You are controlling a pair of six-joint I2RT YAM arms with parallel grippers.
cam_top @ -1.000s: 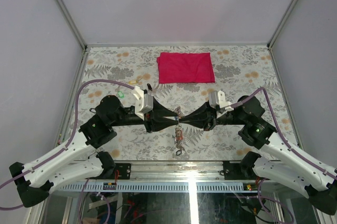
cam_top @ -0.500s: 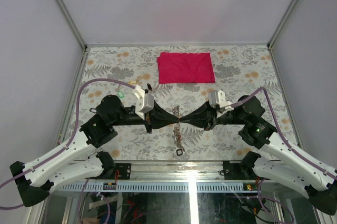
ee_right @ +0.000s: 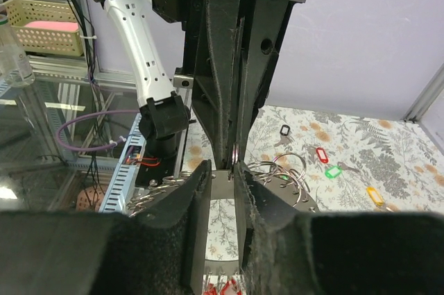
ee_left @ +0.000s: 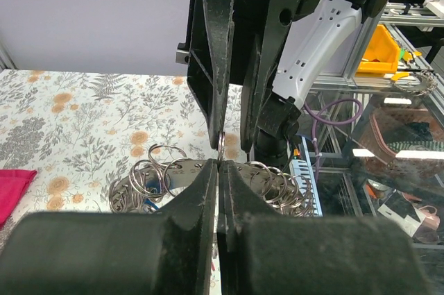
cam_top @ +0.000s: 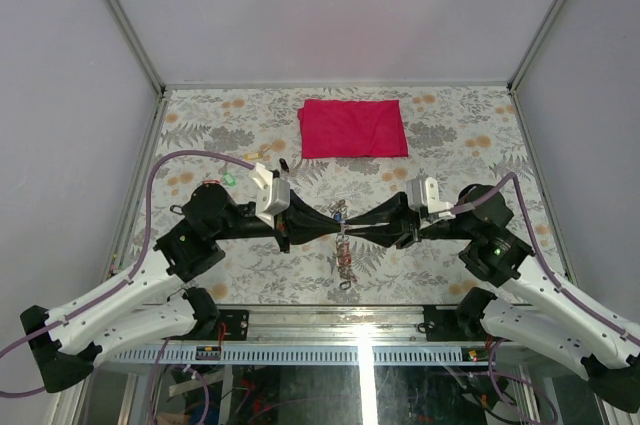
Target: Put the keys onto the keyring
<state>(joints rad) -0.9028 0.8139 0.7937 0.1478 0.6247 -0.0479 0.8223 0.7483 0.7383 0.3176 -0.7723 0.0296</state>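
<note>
Here, left pincer [ee_left: 219, 173] tight on the keyring [ee_left: 220, 146]; right pincer [ee_right: 222, 173] slightly ajar around it.

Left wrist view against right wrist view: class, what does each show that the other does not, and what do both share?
Only the left wrist: the red cloth at the frame's left edge. Only the right wrist: loose keys with coloured tags lying on the table, and a basket off the table. Both: the left gripper shut on the keyring, the open right gripper facing it, and a bunch of small rings.
</note>
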